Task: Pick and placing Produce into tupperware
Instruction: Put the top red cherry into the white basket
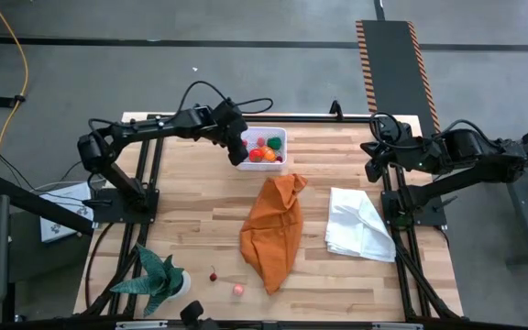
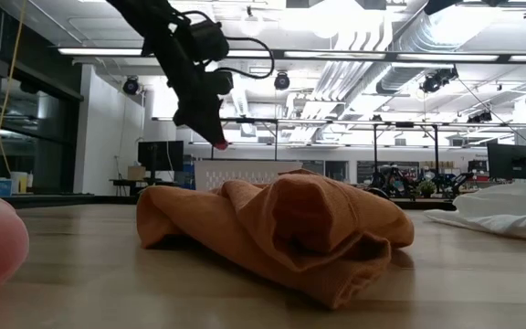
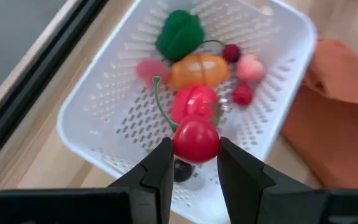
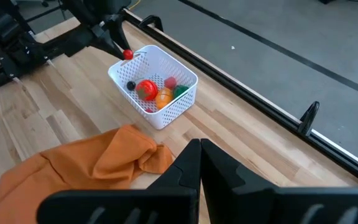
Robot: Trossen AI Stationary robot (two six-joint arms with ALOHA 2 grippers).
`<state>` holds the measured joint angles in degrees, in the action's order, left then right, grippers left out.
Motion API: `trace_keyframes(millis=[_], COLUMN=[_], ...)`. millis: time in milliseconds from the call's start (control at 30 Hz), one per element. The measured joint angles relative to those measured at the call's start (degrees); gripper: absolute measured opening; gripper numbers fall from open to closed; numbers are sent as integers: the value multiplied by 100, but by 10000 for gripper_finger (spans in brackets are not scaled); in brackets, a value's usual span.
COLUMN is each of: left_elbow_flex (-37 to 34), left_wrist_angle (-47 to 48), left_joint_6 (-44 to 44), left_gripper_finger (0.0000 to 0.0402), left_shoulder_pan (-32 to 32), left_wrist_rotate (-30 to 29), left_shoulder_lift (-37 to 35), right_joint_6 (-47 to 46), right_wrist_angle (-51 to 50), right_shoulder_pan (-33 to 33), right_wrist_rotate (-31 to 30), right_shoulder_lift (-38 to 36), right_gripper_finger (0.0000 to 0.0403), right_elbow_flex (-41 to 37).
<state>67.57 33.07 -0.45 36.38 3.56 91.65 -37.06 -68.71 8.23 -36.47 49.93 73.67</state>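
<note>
The white perforated tub sits near the table's far edge and holds several toy fruits: a green one, an orange one, red and pink ones. My left gripper hovers over the tub's left end, shut on a red cherry. A dark cherry and a pink fruit lie on the table near its near edge. My right gripper waits shut above the table's right side. My left gripper pinches the red cherry's round body between its two fingers, coming from above and slanting down. The cherry is lifted clear above the tub. Its green stem curves away from the fingers over the fruits below.
A crumpled orange cloth lies mid-table, just in front of the tub, and a white cloth lies to its right. A green spiky potted plant stands at the near left corner. A black rail runs along the far edge.
</note>
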Motion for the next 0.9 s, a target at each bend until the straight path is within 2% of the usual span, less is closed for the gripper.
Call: trace_keyframes(millis=[233,900], left_elbow_flex=[0,-7], left_wrist_angle=[-47,-296], left_joint_6=[-5,5], left_gripper_finger=[97,97], left_shoulder_pan=[4,0], left_wrist_rotate=[-208,-102], left_shoulder_lift=[178,653], right_joint_6=[8,107], right_wrist_angle=[-2,4], right_shoulder_pan=[0,2], right_wrist_rotate=[0,0], right_shoulder_lift=[0,-2], right_gripper_finger=[0,0], right_elbow_flex=[0,0])
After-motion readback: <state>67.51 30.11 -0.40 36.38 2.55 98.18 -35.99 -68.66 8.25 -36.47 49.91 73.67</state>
